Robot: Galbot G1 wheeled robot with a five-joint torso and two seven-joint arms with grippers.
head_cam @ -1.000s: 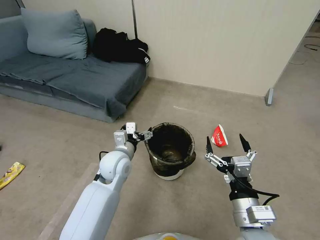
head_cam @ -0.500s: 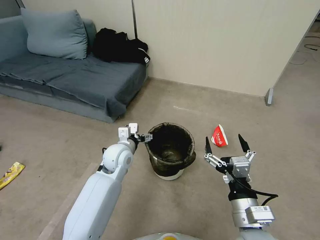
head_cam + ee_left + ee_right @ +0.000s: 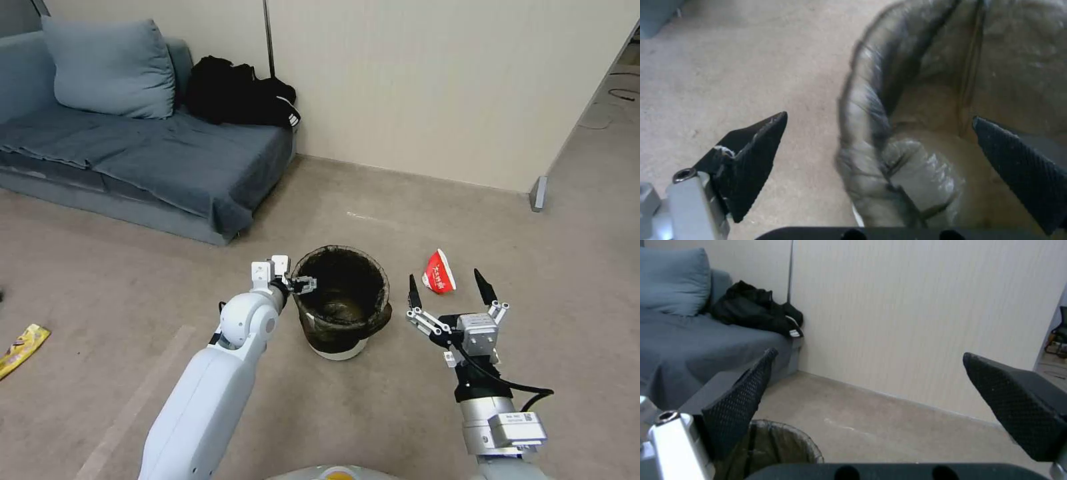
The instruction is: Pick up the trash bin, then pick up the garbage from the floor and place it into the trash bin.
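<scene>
My left tool (image 3: 301,283) is spread across the near-left rim of the trash bin (image 3: 341,300), apparently not yet clamped. The bin stands on the floor. My right tool (image 3: 448,292) waits spread; the red cup (image 3: 439,273) lies unpicked just beyond it.

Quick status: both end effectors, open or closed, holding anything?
Left end effector: open, straddling the trash bin rim, one finger inside, one outside; not clamped.
Right end effector: open, empty, in the air beside the bin.
</scene>
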